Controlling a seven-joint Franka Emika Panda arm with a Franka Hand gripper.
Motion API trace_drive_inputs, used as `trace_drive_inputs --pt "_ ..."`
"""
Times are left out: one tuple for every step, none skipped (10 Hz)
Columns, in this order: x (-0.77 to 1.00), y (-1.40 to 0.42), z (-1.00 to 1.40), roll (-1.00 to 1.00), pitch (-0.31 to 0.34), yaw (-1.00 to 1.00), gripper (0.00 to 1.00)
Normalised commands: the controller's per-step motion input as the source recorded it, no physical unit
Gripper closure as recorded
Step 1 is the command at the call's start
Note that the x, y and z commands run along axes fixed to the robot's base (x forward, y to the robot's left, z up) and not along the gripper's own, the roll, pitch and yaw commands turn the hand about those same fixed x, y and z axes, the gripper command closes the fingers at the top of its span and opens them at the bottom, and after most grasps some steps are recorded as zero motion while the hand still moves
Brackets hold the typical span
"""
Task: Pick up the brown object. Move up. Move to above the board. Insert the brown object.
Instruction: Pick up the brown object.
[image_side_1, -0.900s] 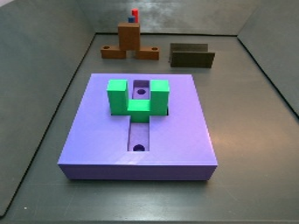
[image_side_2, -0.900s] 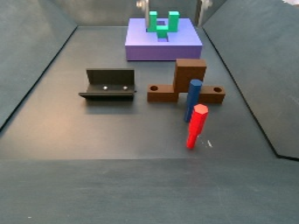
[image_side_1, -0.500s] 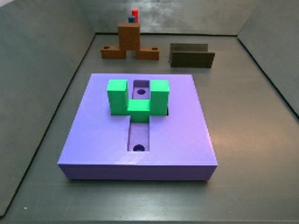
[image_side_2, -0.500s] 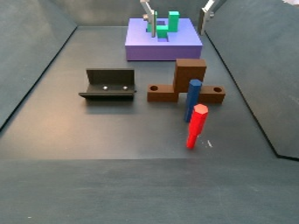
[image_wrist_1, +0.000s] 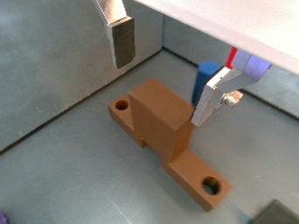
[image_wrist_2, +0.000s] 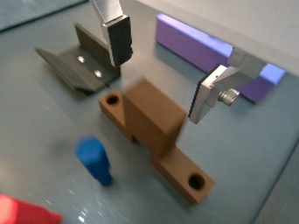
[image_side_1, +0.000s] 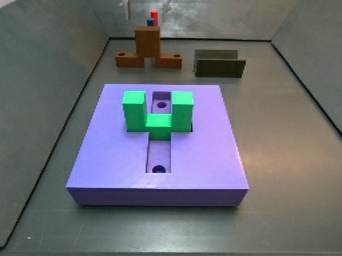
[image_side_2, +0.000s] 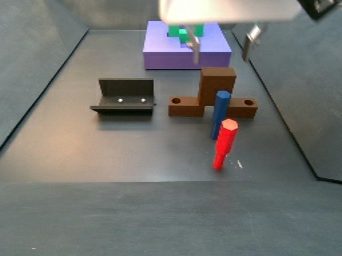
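Note:
The brown object (image_wrist_1: 162, 131) is an orange-brown inverted-T block standing on the grey floor, and it shows in both wrist views (image_wrist_2: 149, 115) and both side views (image_side_1: 147, 50) (image_side_2: 210, 92). My gripper (image_wrist_1: 162, 90) is open and empty, hovering above its square post, with one finger on each side and neither touching; it also shows in a wrist view (image_wrist_2: 158, 87) and a side view (image_side_2: 222, 52). The board (image_side_1: 160, 150) is a purple-blue slab (image_side_2: 187, 52) with a groove and a green U-shaped block (image_side_1: 158, 110). It lies apart from the brown object.
The dark olive-grey fixture (image_side_2: 124, 96) (image_side_1: 219, 64) stands beside the brown object (image_wrist_2: 76, 63). A blue peg (image_side_2: 221, 113) and a red peg (image_side_2: 226, 143) stand upright close to the brown object; the blue peg (image_wrist_1: 207, 77) is near one finger. Grey walls enclose the floor.
My gripper has come down towards the brown object and now hangs above its post. Nothing else has moved.

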Motion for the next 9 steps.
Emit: trace_drive_inputs --pt "0.00 0.00 -0.12 -0.15 -0.060 0.00 0.00" --pt "0.09 0.00 0.00 -0.09 -0.004 0.00 0.00" --pt "0.19 0.01 -0.01 -0.06 0.000 0.00 0.00" --pt "0.14 0.02 -0.04 -0.07 0.000 0.00 0.00" --pt "0.01 0.00 -0.11 -0.07 0.000 -0.01 0.00" --pt "0.00 0.00 -0.27 -0.05 -0.004 -0.05 0.00" --pt "0.00 0.00 -0.33 -0.05 -0.011 -0.06 0.00" --pt "0.00 0.00 -0.40 -0.03 -0.011 -0.06 0.00" --pt "0.00 0.00 -0.41 0.00 0.000 -0.04 0.00"
